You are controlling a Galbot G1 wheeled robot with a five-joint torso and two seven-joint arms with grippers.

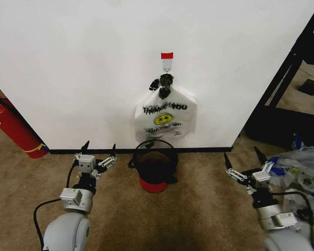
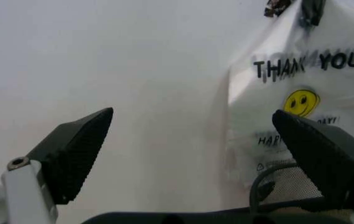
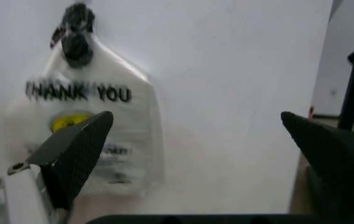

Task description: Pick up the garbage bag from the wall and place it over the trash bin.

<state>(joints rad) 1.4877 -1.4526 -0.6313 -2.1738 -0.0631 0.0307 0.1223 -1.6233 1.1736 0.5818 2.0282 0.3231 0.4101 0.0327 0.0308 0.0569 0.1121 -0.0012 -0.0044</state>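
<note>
The garbage bag (image 1: 166,117) hangs from a hook on the white wall, whitish with black THANK YOU print and a yellow smiley, its handles bunched in a dark knot. It also appears in the left wrist view (image 2: 301,107) and the right wrist view (image 3: 96,126). Directly below it on the carpet stands the trash bin (image 1: 153,184), red with a black rim and dark inside. My left gripper (image 1: 99,151) is open, low and left of the bin. My right gripper (image 1: 240,152) is open, low and right of it. Neither touches anything.
A red fire extinguisher (image 1: 13,128) leans at the wall on the far left. A black shelf frame (image 1: 288,78) stands at the right, with crumpled see-through plastic bags (image 1: 303,167) piled in front of it. Brown carpet lies between the arms.
</note>
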